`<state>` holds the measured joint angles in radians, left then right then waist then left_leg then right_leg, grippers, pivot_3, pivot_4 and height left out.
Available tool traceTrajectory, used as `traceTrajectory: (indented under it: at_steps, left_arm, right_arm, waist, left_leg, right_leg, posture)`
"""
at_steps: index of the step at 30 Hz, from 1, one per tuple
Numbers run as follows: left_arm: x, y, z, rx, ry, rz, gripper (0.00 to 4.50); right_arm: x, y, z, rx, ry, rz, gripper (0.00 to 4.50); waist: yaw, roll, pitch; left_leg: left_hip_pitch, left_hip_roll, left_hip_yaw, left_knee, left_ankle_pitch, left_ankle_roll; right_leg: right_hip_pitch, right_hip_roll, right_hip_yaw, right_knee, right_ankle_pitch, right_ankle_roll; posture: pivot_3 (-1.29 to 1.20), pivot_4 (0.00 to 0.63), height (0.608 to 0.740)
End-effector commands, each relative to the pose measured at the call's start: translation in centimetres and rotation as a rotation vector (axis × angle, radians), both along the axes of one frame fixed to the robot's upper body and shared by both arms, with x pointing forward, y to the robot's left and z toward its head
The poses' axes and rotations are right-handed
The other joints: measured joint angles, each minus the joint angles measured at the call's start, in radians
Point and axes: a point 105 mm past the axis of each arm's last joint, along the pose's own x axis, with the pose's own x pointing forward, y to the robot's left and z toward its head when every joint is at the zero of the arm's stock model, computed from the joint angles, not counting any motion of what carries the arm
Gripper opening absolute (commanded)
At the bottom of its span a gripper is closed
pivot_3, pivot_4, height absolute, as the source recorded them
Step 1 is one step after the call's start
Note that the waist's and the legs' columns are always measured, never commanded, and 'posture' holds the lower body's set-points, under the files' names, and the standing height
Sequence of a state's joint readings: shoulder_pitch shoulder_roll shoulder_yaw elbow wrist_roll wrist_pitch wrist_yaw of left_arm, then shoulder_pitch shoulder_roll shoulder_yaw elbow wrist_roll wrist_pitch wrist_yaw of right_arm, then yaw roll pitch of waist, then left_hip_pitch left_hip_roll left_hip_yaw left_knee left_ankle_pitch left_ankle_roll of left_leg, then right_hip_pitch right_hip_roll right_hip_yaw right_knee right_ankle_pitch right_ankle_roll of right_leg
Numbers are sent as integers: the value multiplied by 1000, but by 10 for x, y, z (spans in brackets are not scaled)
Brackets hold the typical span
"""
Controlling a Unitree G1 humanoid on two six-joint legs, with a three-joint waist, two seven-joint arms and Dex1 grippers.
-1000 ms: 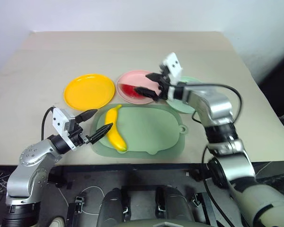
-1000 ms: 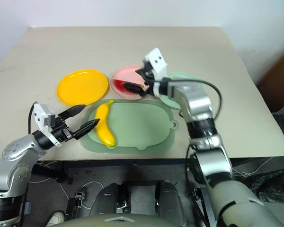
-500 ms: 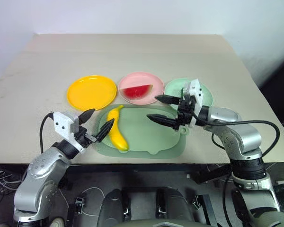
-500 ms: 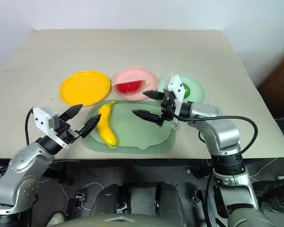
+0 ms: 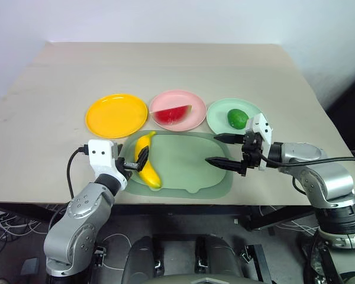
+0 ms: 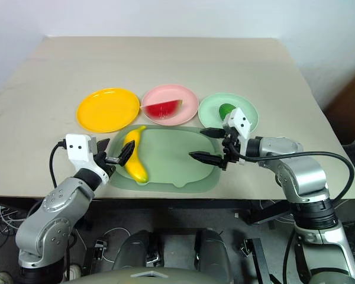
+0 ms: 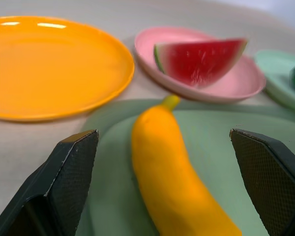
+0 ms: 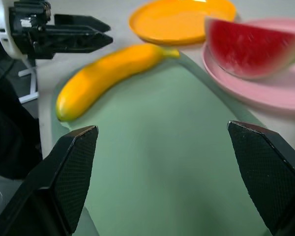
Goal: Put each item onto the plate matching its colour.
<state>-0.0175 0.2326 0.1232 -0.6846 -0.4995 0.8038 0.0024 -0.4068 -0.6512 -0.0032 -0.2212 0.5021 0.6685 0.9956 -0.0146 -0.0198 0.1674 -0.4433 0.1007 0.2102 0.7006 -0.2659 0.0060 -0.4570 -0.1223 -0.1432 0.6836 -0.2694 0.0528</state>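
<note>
The left gripper is held wide open and empty at the left edge of the pale green tray, its fingers set either side of the middle of the banana without touching it. The banana lies lengthwise on the tray, stem end toward the pink plate; the yellow-orange plate is bare. The right gripper is also spread wide and empty, over the tray's right edge. The watermelon wedge is seated on the pink plate; the lime rests on the mint green plate.
</note>
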Motion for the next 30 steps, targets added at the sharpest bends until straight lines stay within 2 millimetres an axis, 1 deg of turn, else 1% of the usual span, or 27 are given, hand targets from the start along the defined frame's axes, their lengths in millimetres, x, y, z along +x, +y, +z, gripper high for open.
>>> traceTrajectory:
  at_steps: [1,4,7,11,15,20,23,26,28,30]
  left_arm:
    - [3,-1,5,22,-1,-3,4500]
    - [12,5,-5,124,66,51,4500]
    - [19,7,-7,162,104,74,4500]
    - [23,-1,-5,163,113,31,4500]
    - [22,-12,-5,150,114,-32,4500]
    - [23,-17,-11,134,156,-73,4500]
    - [27,-16,-17,121,207,-70,4500]
    - [27,-19,-18,125,219,-92,3974]
    - [27,-21,-18,146,217,-102,3241]
    - [26,-22,-17,164,215,-119,2666]
  right_arm:
    - [-1,1,6,-6,-36,3,4458]
    - [0,-4,1,-34,-27,-15,4458]
    - [3,-7,2,-39,-32,-35,4458]
    - [6,-9,6,-29,-47,-63,4458]
    - [4,-11,5,-38,-48,-74,4458]
    - [3,-12,3,-50,-51,-90,4458]
    - [4,-13,2,-60,-54,-100,4458]
    - [5,-13,2,-64,-55,-104,4500]
    - [7,-14,1,-71,-58,-114,4500]
    - [7,-15,0,-74,-59,-120,4500]
  waist:
    - [2,0,0]
    - [5,0,0]
    - [5,0,0]
    - [3,0,0]
    - [4,0,0]
    - [4,0,0]
    - [4,0,0]
    - [3,0,0]
    - [3,0,0]
    - [3,0,0]
  left_leg:
    - [0,0,0,0,0,0]
    - [0,0,0,1,0,0]
    - [0,-1,-1,1,0,0]
    - [0,-1,0,1,0,0]
    - [0,-1,0,1,0,0]
    - [0,-1,0,1,0,0]
    - [0,-1,0,1,0,0]
    - [0,-1,0,1,0,0]
    - [0,-1,0,1,0,0]
    - [0,-1,0,1,0,0]
  right_leg:
    - [0,0,0,0,0,0]
    - [1,0,0,0,0,0]
    - [1,-1,0,0,0,0]
    - [1,0,0,0,0,0]
    - [1,0,0,0,0,0]
    - [1,-1,0,0,0,0]
    - [1,-1,-1,0,0,0]
    - [1,-1,-1,0,0,0]
    - [1,-1,-1,0,0,0]
    - [1,-1,-1,0,0,0]
  posture:
    - [0,150,695]
    - [0,150,695]
    - [0,150,695]
    - [0,150,695]
    - [0,150,695]
    - [0,150,695]
    - [0,150,695]
    - [0,150,695]
    - [0,150,695]
    - [0,150,695]
